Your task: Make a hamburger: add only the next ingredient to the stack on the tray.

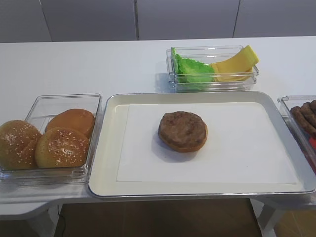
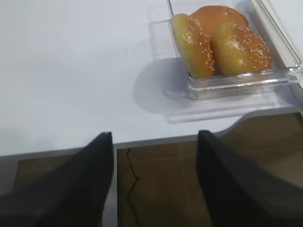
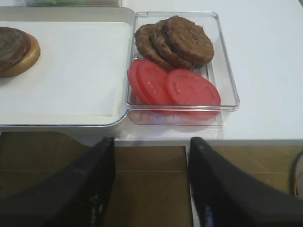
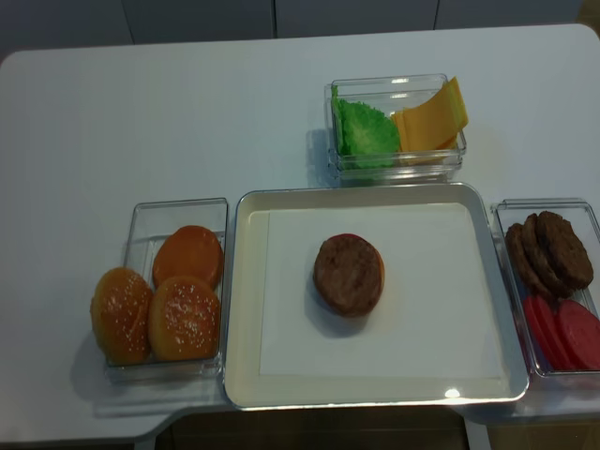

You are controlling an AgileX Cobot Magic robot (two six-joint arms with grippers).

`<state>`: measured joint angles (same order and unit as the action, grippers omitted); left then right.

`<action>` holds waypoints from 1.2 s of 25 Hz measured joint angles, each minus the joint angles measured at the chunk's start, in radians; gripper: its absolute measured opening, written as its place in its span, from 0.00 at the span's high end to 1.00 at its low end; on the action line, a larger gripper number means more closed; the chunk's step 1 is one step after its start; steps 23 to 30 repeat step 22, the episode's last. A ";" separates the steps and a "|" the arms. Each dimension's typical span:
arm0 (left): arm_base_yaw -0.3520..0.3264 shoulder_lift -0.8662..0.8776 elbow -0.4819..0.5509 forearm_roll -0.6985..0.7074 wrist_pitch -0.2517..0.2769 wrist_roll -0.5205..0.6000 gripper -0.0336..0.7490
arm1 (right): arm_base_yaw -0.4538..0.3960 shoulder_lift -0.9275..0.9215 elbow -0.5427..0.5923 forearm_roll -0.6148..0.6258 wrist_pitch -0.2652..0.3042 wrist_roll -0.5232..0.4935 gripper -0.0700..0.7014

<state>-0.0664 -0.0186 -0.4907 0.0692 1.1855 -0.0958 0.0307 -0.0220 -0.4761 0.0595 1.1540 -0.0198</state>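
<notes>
The stack sits in the middle of the silver tray on white paper: a tan bun base with a brown patty on top and a thin red edge showing between them. Three more brown meat patties lean in a clear box to the right of the tray, behind the red slices. My right gripper is open and empty, hanging off the table's front edge below that box. My left gripper is also open and empty, off the front edge left of the buns. Neither gripper shows in the high views.
A clear box with three buns stands left of the tray. Behind the tray a clear box holds green lettuce and yellow cheese. The white table's front edge runs just ahead of both grippers, with brown floor below.
</notes>
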 joint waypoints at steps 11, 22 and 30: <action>0.000 0.000 0.000 0.000 0.000 0.000 0.43 | 0.000 0.000 0.000 -0.002 0.000 0.002 0.42; 0.000 0.000 0.000 0.000 0.000 0.000 0.43 | 0.000 0.000 0.000 -0.002 -0.004 0.020 0.42; 0.000 0.000 0.000 0.000 0.000 0.000 0.43 | 0.000 0.000 0.000 -0.002 -0.004 0.020 0.42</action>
